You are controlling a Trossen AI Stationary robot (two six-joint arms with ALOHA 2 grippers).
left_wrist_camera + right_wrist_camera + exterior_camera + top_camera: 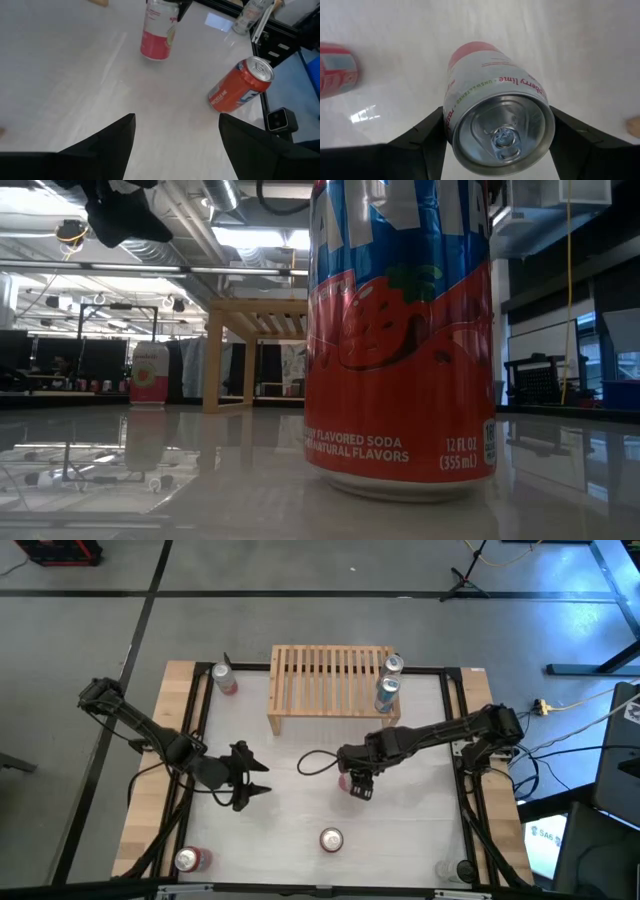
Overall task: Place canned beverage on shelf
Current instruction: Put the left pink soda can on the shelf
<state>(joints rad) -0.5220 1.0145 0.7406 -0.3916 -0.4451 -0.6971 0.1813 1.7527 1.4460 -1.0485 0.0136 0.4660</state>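
Note:
My right gripper [357, 783] is shut on a white-and-pink can [495, 107] at the table's middle, in front of the shelf. The can also shows in the left wrist view [157, 32]. The light-wood slatted shelf [320, 680] stands at the far side, with two cans [388, 680] upright on its right end. My left gripper [255, 780] is open and empty, left of the held can, its fingers pointing toward it. In the low view the held can is hidden behind a big red can [400, 330]. My right gripper pinches the can between its two fingers, on opposite sides of the can's wall [451, 120] just below the top rim. The fingers come from above, pointing down. The can is upright. Whether its base rests on the table, I cannot tell.
A red can [331, 839] stands near the front edge at the middle. Another red can [187, 859] is at the front left. A pink can [225, 678] stands left of the shelf. The shelf's left and middle slats [310, 670] are bare.

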